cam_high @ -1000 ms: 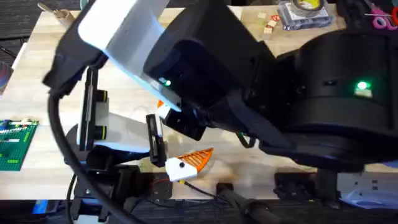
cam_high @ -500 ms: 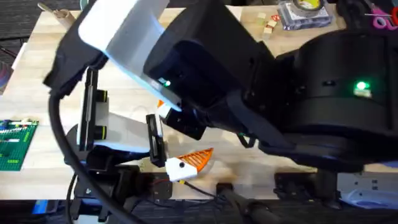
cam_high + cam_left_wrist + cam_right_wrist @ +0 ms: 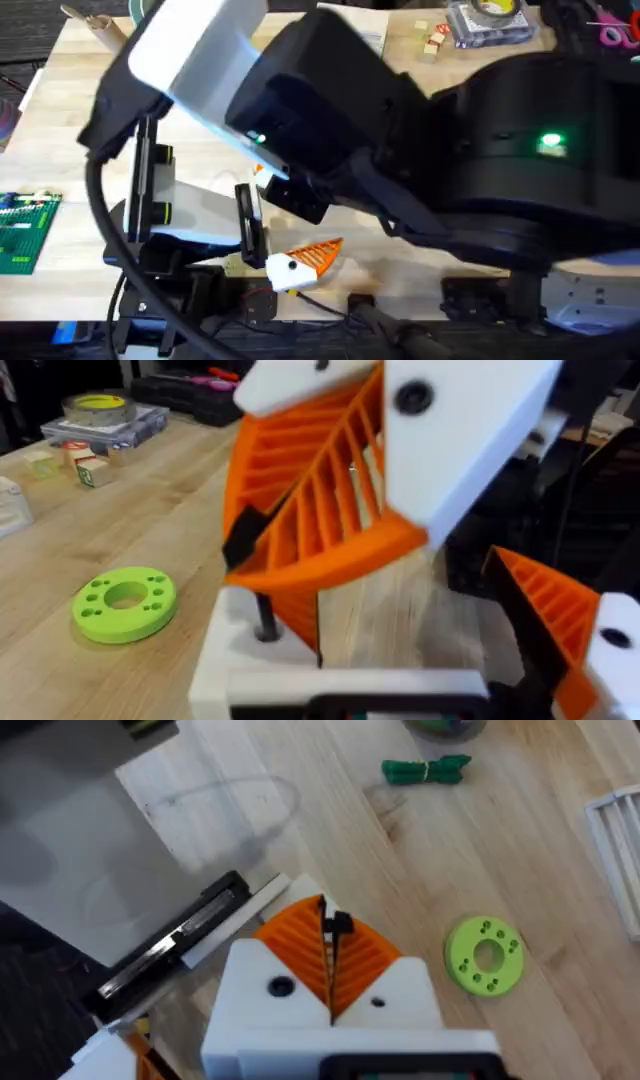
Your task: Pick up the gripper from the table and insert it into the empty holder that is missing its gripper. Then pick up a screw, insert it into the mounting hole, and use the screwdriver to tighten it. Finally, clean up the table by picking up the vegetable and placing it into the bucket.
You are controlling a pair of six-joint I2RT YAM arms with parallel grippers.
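Over the tabletop (image 3: 60, 150) | right arm (image 3: 520, 170) looms big and dark | right hand (image 3: 328, 935): orange pads pressed together, a small dark bit at their tips (what, I can't tell) | left hand (image 3: 410, 640): spread wide, gripping nothing | lime disc (image 3: 484, 953) flat on the wood | vegetable (image 3: 425, 770) lying farther out, well apart from both hands

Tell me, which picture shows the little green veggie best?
The right wrist view: the vegetable lies in plain sight on the bare wood near that picture's top. In the overhead view the big dark arms cover that part of the table, and the left wrist view looks at orange finger pads instead.
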